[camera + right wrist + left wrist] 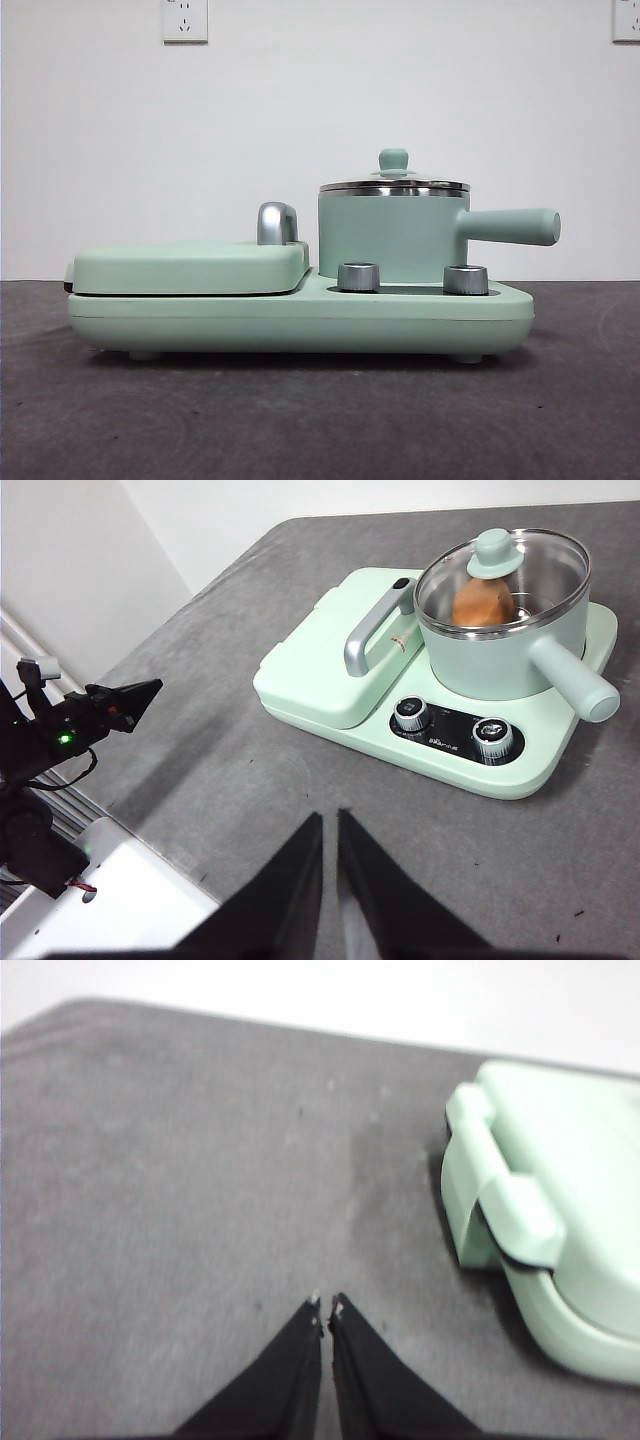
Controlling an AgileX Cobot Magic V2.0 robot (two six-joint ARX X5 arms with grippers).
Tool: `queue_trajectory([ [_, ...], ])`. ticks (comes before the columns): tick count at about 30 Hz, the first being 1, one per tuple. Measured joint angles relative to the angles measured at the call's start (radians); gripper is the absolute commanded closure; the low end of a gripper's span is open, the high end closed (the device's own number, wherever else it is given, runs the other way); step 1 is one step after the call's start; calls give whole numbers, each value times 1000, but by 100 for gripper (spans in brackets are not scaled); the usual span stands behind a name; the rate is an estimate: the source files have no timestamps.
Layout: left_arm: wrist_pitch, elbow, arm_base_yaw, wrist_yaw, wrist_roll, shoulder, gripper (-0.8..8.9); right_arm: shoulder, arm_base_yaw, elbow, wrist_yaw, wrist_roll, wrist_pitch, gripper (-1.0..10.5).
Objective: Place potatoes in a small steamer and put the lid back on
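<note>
The small mint-green steamer (390, 238) stands on the right of its cooker base, side handle pointing right; it also shows in the right wrist view (500, 640). The lid (393, 183) sits on it, steel rim and green knob (494, 552) on top. Through the glass lid the orange-brown potato (483, 601) lies inside the pot. My right gripper (329, 825) is shut and empty, well above and away from the cooker. My left gripper (326, 1308) is shut and empty over bare table, beside the griddle end. Neither gripper shows in the front view.
The flat griddle cover (190, 266) with chrome handle (277, 222) fills the base's left half (560, 1210). Two steel dials (359, 277) (465, 279) face front. The other arm (70, 730) shows at the grey table's (300, 420) edge.
</note>
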State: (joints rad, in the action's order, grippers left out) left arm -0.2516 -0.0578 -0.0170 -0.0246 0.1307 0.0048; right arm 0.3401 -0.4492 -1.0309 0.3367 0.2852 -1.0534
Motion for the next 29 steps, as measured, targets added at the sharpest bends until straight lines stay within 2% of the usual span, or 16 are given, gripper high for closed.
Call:
queue_trajectory([
  [4, 69, 25, 0, 0, 0, 0, 795, 0, 0, 0, 0, 0, 0, 925],
  [29, 69, 25, 12, 0, 0, 0, 795, 0, 0, 0, 0, 0, 0, 925],
])
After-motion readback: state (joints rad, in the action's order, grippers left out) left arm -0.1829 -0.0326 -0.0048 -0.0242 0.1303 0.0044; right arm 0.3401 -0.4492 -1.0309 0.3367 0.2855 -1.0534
